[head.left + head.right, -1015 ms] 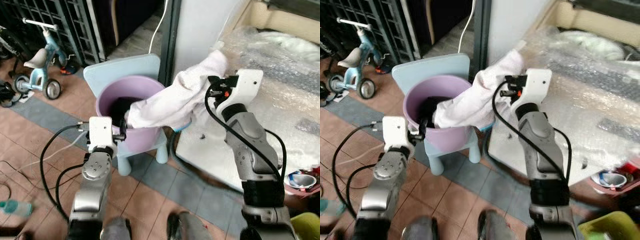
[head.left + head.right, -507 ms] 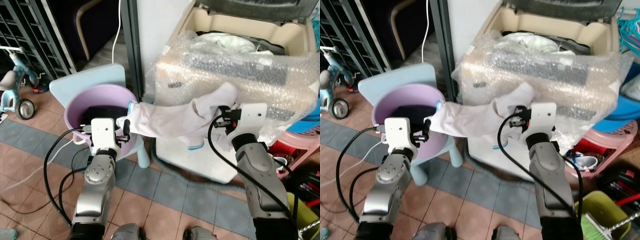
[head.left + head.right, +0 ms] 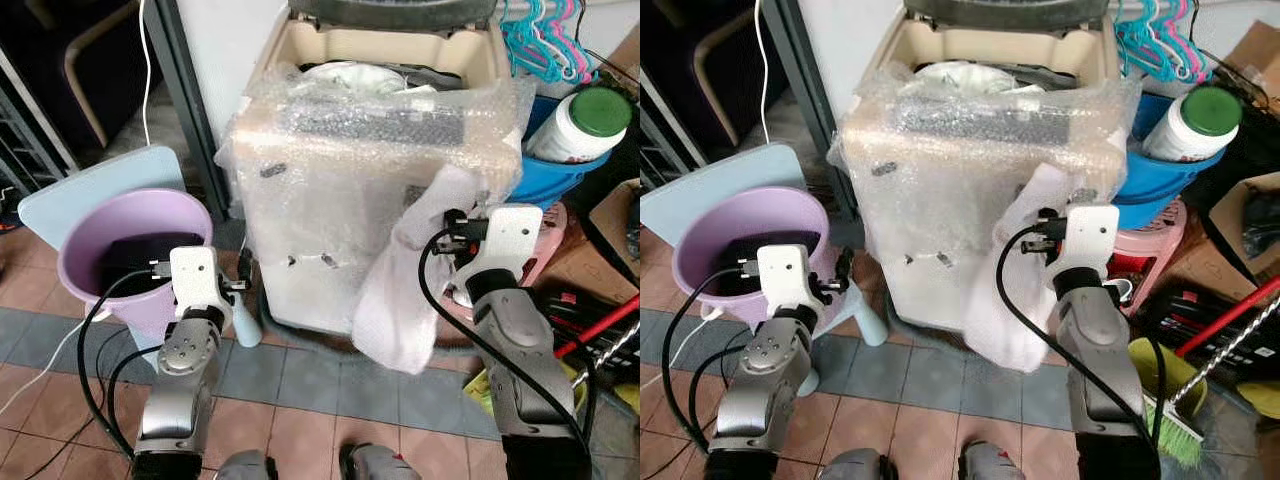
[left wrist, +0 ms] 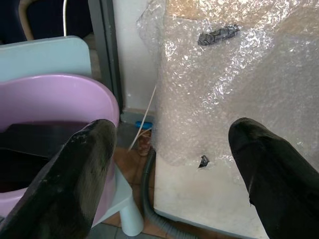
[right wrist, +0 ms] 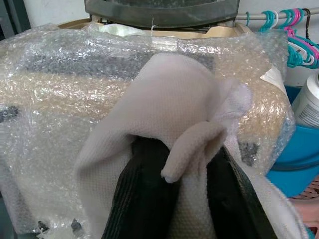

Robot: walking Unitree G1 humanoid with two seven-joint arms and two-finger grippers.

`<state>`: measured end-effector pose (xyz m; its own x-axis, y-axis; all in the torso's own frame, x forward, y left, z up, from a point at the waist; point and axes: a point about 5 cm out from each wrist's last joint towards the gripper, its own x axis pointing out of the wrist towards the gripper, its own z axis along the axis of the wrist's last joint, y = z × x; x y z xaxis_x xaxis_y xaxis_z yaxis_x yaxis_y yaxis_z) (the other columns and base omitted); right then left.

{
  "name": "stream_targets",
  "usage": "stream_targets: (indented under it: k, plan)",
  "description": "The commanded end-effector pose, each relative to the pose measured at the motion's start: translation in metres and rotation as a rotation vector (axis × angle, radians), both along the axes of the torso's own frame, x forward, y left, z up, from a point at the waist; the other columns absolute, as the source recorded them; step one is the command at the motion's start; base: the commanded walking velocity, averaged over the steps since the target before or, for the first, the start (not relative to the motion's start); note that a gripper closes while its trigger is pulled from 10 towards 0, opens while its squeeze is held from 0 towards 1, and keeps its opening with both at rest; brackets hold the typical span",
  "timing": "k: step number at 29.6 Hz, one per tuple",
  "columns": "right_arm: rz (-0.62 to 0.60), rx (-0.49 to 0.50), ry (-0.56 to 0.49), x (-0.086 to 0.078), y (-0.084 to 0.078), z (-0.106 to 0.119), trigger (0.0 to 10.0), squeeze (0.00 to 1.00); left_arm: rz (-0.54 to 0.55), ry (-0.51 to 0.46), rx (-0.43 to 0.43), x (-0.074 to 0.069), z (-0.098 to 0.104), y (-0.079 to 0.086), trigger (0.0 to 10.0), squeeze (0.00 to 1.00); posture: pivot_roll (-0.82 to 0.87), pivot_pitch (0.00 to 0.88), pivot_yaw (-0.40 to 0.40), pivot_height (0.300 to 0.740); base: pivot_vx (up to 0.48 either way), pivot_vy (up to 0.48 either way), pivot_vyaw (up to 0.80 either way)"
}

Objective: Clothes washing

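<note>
The white garment (image 3: 400,300) is clear of the purple bucket (image 3: 90,235) now; right gripper (image 5: 172,199) clamps it, left gripper (image 4: 169,164) gapes empty; lift higher, over the washing machine's (image 3: 385,50) front rim.

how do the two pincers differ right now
The right pincer is shut on a pale cloth that hangs in front of the washer; the left pincer is open and holds nothing. The right one is raised near the washer's front, while the left sits lower, beside the purple bucket. Both have two long black fingers and point toward the washer.
</note>
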<state>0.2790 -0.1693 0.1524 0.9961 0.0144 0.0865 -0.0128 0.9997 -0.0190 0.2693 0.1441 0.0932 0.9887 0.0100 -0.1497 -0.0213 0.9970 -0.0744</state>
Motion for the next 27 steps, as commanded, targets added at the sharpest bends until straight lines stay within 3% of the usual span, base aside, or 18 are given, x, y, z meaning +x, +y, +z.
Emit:
stream_targets:
  k: [1, 10, 15, 23, 27]
  plan:
    - [0.037, -0.005, -0.061, 0.001, 0.008, 0.014, 10.0, 0.00, 0.001, 0.001, -0.004, 0.000, 0.002, 0.001, 10.0, 0.00, -0.03, 0.058, 0.048, 0.740, 0.000, 0.480, 0.00]
    - [0.033, 0.043, -0.091, 0.011, 0.010, 0.032, 10.0, 0.00, -0.003, 0.005, -0.003, -0.001, 0.002, 0.000, 10.0, 0.00, -0.02, 0.054, 0.038, 0.740, 0.000, 0.479, 0.00]
    - [0.030, 0.032, -0.086, 0.012, 0.010, 0.030, 10.0, 0.00, -0.007, 0.001, 0.006, 0.000, 0.002, 0.000, 10.0, 0.00, -0.01, 0.052, 0.036, 0.740, 0.000, 0.452, -0.75]
    - [0.012, -0.002, -0.077, 0.010, 0.006, 0.024, 10.0, 0.00, -0.016, -0.048, 0.014, 0.003, 0.008, 0.001, 10.0, 0.00, -0.01, 0.053, 0.033, 0.740, 0.000, 0.000, -0.69]
    - [0.012, -0.037, -0.076, 0.007, 0.005, 0.017, 10.0, 0.00, -0.076, -0.079, 0.009, 0.004, 0.014, -0.003, 10.0, 0.00, -0.01, 0.060, 0.040, 0.740, 0.000, 0.000, -0.31]
